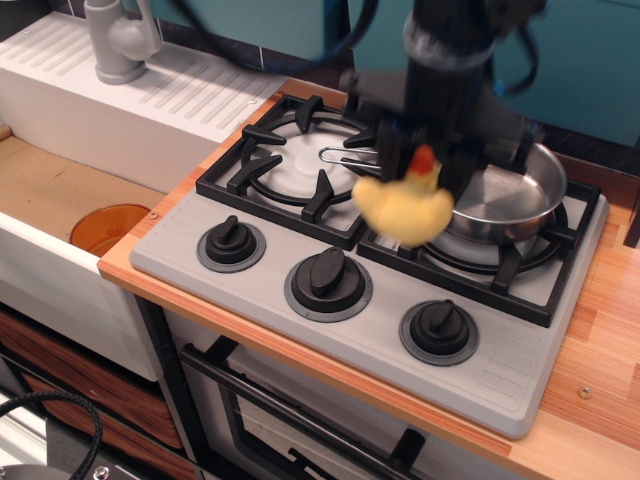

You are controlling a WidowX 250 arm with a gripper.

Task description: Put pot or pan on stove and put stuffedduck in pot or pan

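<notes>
The shiny steel pan (505,190) sits on the right burner of the grey stove (300,240), its wire handle (345,155) reaching left over the left burner. My gripper (425,170) is shut on the yellow stuffed duck (405,208) by its head, just under the orange-red beak. The duck hangs in the air above the stove, just left of the pan's near rim. The image of arm and duck is motion-blurred. The arm hides part of the pan's left side.
Three black knobs (328,275) line the stove's front. A white sink unit with a grey faucet (118,40) stands at the back left. An orange disc (108,228) lies in the lower basin at left. Wooden counter (600,350) runs along the right.
</notes>
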